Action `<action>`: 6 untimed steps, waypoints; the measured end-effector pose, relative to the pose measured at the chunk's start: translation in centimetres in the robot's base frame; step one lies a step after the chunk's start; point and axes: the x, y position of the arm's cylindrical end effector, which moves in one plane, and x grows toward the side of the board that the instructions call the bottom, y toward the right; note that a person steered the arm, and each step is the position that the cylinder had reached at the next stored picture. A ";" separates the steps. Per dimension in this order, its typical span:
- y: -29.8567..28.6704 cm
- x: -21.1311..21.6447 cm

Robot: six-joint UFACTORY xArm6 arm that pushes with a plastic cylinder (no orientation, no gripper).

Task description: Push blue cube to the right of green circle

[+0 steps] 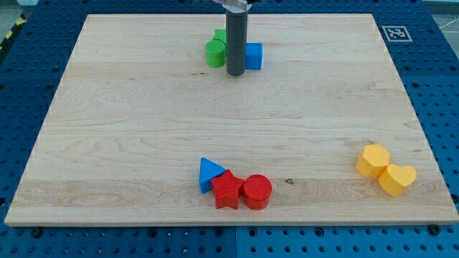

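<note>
1. My tip [235, 74], a bare rod with no jaws, rests between both blocks.
2. Blue cube [254, 56] at its 2 o'clock, touching.
3. Green circle [215, 54] at 10 o'clock; cube already right.

Near the worktop's [107, 143] bottom edge, a blue triangle [209, 173] is seen touching a red star [227, 190], with a red cylinder [257, 191] pressed alongside. At the view's right, a yellow hexagon [374, 160] and yellow heart [396, 179] are found touching.
</note>
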 end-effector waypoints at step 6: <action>6.8 -2.9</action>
